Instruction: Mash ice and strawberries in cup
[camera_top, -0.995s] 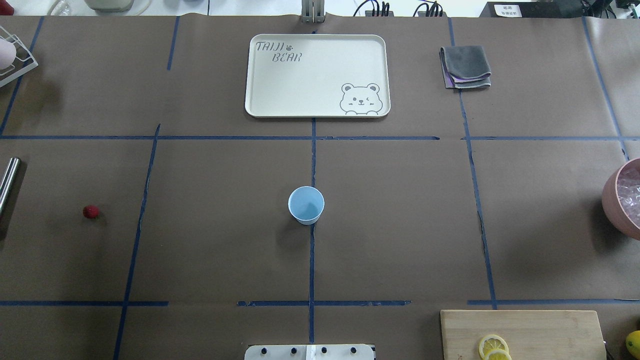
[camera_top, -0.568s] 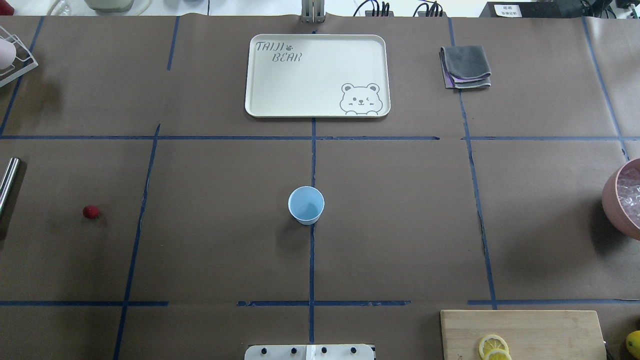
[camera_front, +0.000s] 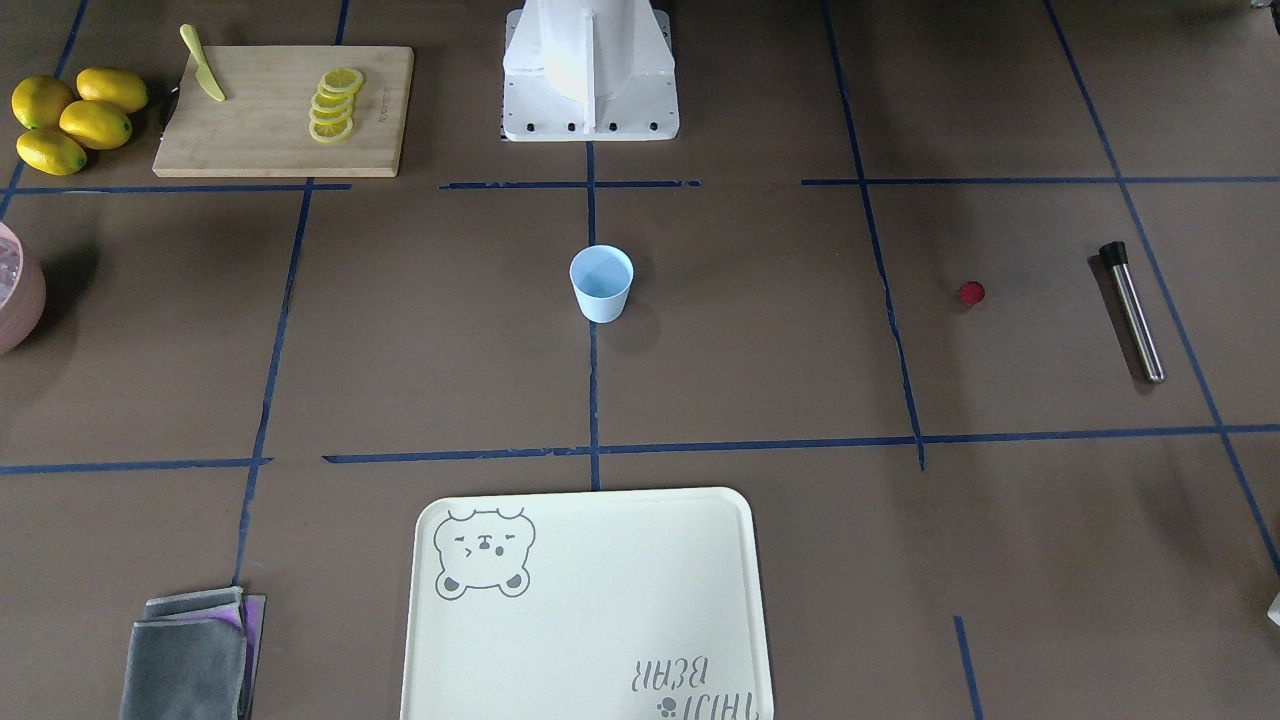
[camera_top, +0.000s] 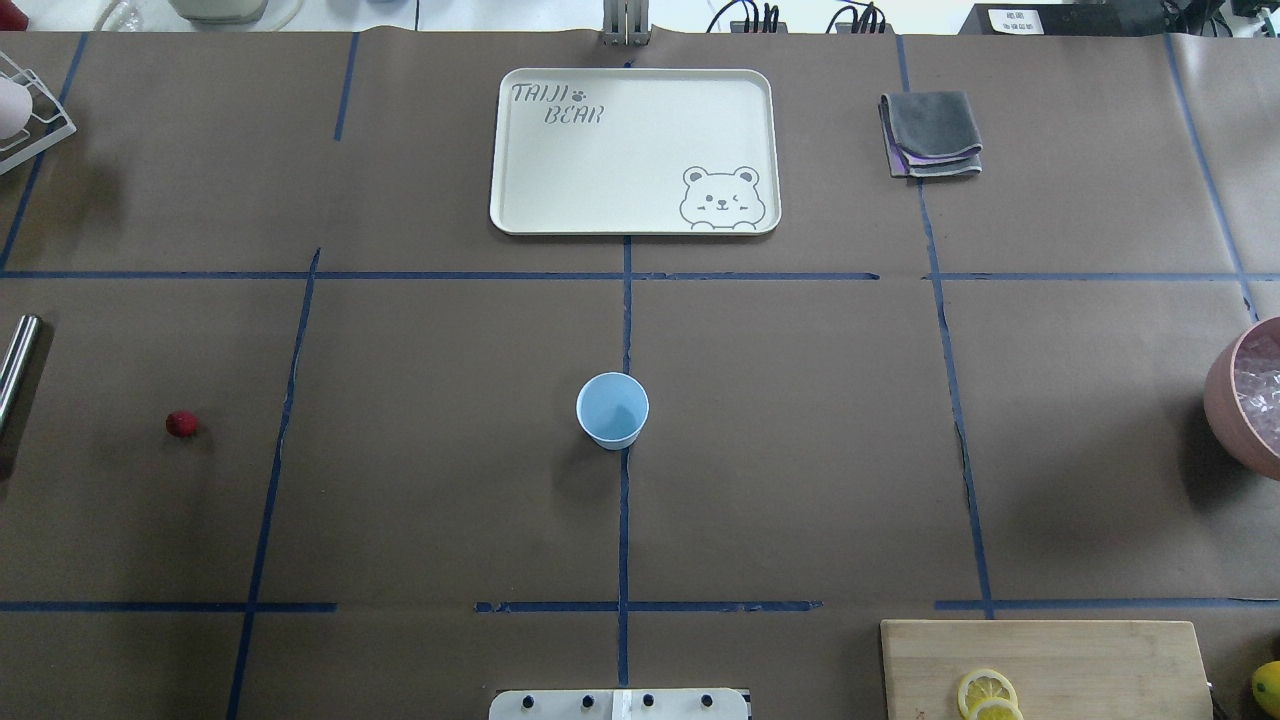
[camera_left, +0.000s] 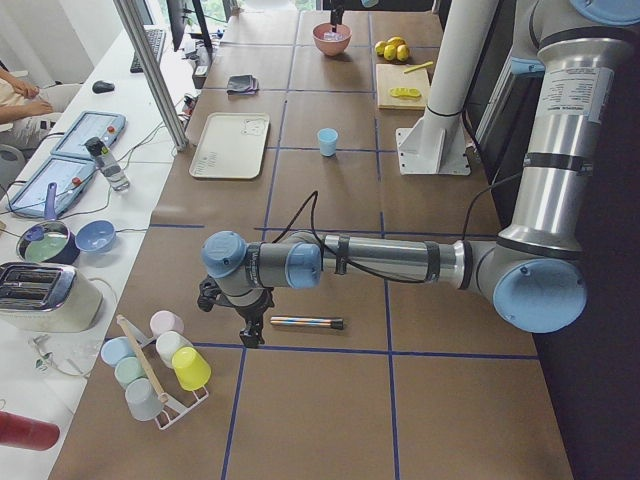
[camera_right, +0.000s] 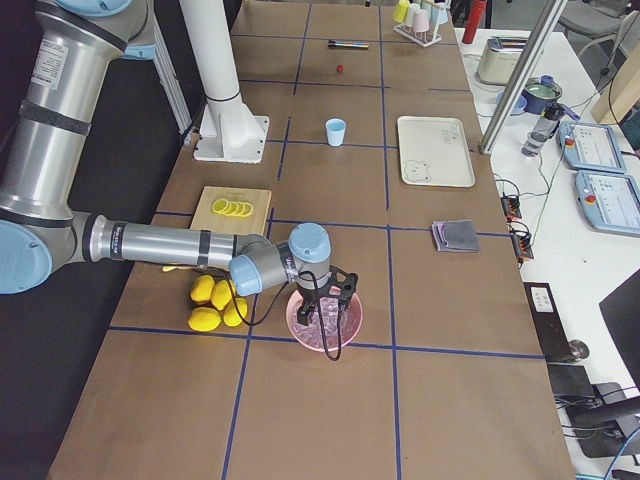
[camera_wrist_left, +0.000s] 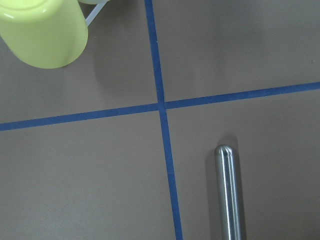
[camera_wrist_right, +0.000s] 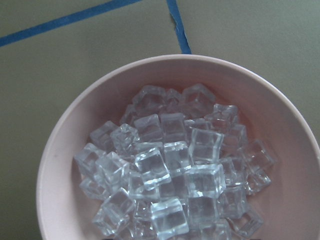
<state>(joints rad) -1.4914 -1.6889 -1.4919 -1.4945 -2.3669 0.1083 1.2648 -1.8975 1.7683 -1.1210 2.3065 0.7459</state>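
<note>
Cup (camera_front: 601, 283) stands empty mid-surface in the front view, with the strawberry (camera_front: 971, 293) well apart, near the steel rod (camera_front: 1133, 315). Overhead, nothing has shifted in the last second, so loading has not begun. In the side views the left gripper (camera_left: 245, 322) hangs by the rod and the right gripper (camera_right: 325, 305) over the pink bowl (camera_right: 352, 325). The left jaws stand open, the right ones mostly open too; I cannot tell whether they are starting to close. The right wrist view shows ice (camera_wrist_right: 170, 170) heaped in the bowl.

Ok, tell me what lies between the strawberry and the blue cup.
Only bare brown table cover, crossed by one blue tape line, separates the strawberry from the cup; the overhead view shows it.
</note>
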